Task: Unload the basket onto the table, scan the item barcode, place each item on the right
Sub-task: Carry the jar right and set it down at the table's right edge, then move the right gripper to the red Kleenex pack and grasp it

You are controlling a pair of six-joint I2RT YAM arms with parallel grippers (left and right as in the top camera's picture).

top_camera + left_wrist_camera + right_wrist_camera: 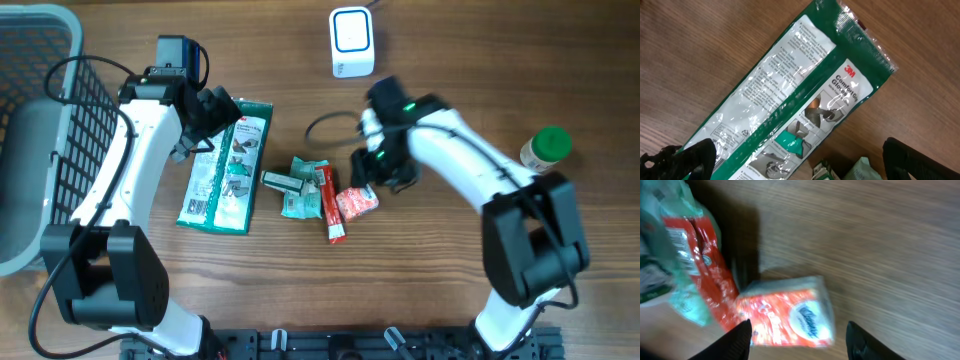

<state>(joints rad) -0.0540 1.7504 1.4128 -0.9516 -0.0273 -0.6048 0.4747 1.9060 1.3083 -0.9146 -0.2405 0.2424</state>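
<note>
Packets on a wood-grain table (450, 290) between two arms.
Overhead: a grey basket (40, 60) sits at the left edge and a white scanner (352, 42) at the far side; the tissue pack (357, 202) lies mid-table under the right gripper (372, 178). Left wrist: the left gripper (215, 128) hangs wide open over a glove packet (228, 165), holding nothing. Right wrist, blurred: jaws apart, straddling the tissue pack, not clamped.

Red tissue pack (790, 312), green glove packet (790, 100)

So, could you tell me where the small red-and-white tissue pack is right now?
The tissue pack lies just right of centre in the overhead view, beside the long red wrapper, with the right gripper poised around it.
</note>
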